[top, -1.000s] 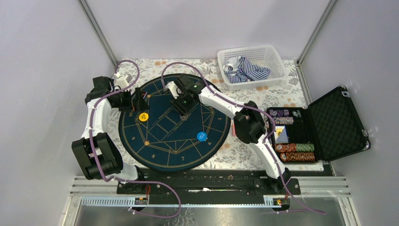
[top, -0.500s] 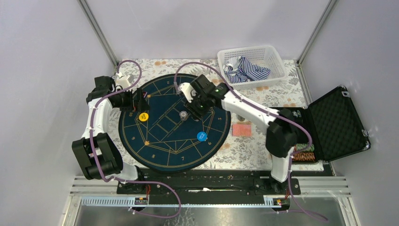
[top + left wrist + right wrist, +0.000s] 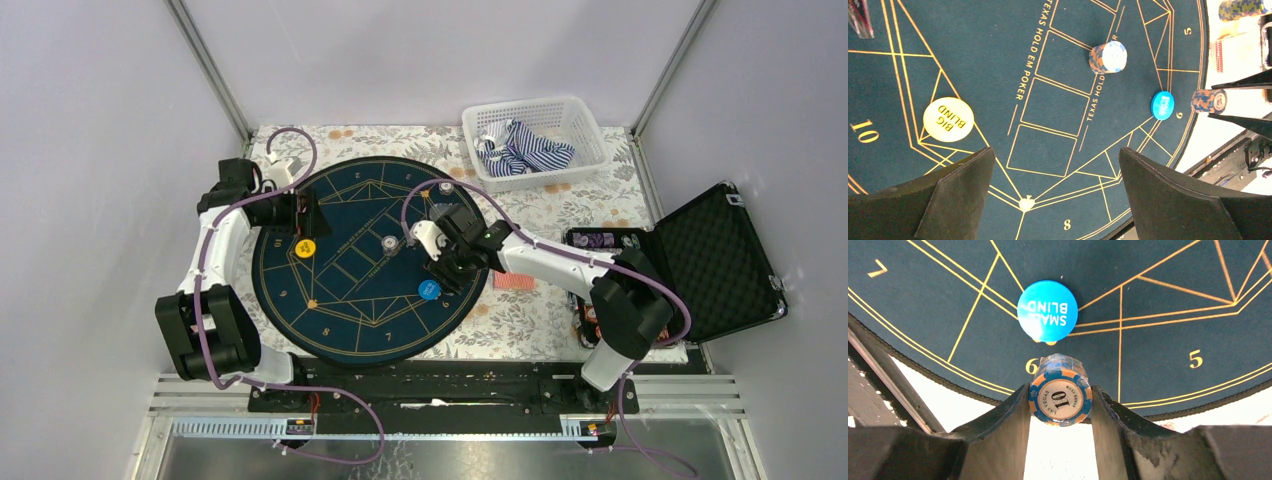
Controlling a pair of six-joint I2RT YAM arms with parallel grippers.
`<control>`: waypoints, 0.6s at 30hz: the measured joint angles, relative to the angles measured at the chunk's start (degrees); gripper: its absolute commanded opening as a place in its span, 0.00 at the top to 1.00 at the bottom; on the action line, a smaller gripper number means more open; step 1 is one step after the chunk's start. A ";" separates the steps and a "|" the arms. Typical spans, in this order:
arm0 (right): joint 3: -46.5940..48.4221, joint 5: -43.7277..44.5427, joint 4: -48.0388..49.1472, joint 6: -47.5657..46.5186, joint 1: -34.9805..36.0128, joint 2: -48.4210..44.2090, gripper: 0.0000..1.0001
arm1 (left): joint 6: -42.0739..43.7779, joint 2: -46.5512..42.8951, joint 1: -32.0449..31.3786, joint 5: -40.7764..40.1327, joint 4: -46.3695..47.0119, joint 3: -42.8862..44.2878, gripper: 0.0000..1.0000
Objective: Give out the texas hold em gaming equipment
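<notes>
- Left pincer [image 3: 1055,155]: hung over the left part of the round navy mat [image 3: 330,325], fingers spread as wide as they go, with nothing between them.
- Right pincer [image 3: 1059,391]: stood closed on a blue-and-orange chip stack [image 3: 1060,402].
- Blue-and-orange chip stack: bore a "10" on its face, stood upright in the grip above the mat's near right rim by the gold "6", just beside the SMALL BLIND disc [image 3: 1047,311]; contact with the mat could not be told.
- Second chip stack [image 3: 1108,56]: rested upright at the mat's middle, beside the gold card outlines, well apart from both pincers.
- BIG BLIND disc [image 3: 948,119]: lay flat on the mat's left part near the "10", close to the left pincer.
- Third chip stack [image 3: 446,187]: sat at the mat's far right rim.
- Playing cards [image 3: 514,277]: showed red-pink backs, lay on the flowered desk [image 3: 560,205] just right of the mat, between it and the open black case [image 3: 715,255].
- White basket [image 3: 535,108]: held striped cloth, stood at the far right.
</notes>
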 measured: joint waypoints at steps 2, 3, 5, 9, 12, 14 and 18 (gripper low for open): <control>-2.45 0.11 1.33 -0.26 0.00 -0.68 0.65 | -0.26 -0.28 -0.90 -0.24 0.00 0.00 0.01; -3.41 0.17 1.97 -0.37 0.00 -0.94 0.65 | -0.35 -0.46 -1.29 -0.28 0.00 0.00 0.01; -4.15 0.55 2.91 -0.55 0.00 -1.05 0.65 | -0.50 -0.74 -1.75 -0.44 0.00 0.00 0.01; -4.17 1.09 4.87 -0.81 -0.13 -1.03 0.64 | -1.07 -1.03 -1.90 -1.18 -0.02 0.11 0.01; -4.20 1.49 6.16 -0.87 -0.26 -0.98 0.64 | -1.33 -1.09 -1.95 -1.49 0.00 0.13 0.01; -4.20 1.97 6.71 -0.87 -0.42 -0.70 0.64 | -1.44 -1.09 -1.97 -1.64 0.00 0.13 0.01; -4.22 2.71 7.17 -0.87 -1.03 0.28 0.64 | -1.51 -1.09 -2.01 -1.75 0.00 0.13 0.01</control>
